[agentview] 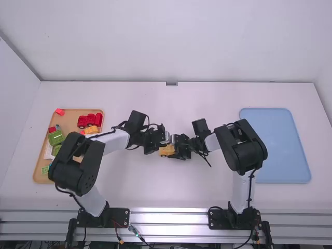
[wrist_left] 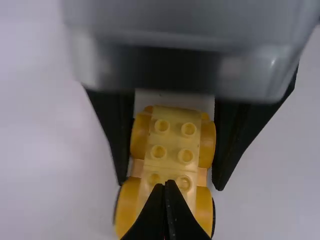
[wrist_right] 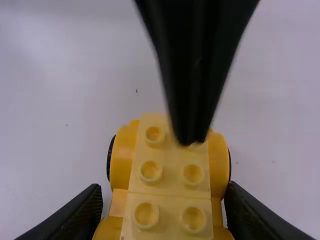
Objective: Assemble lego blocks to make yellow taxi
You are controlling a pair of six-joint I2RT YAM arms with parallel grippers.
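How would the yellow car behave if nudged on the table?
The yellow car would probably roll lengthwise, judging by the dark wheels at its sides. It looks like rigid plastic, so likely stiff; smooth surfaces between the studs might feel slightly slippery.

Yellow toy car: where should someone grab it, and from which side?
Probably pinch the yellow car from above by its long sides, at the narrow waist between the wheel arches, where the right gripper holds it; the studded top likely offers less grip.
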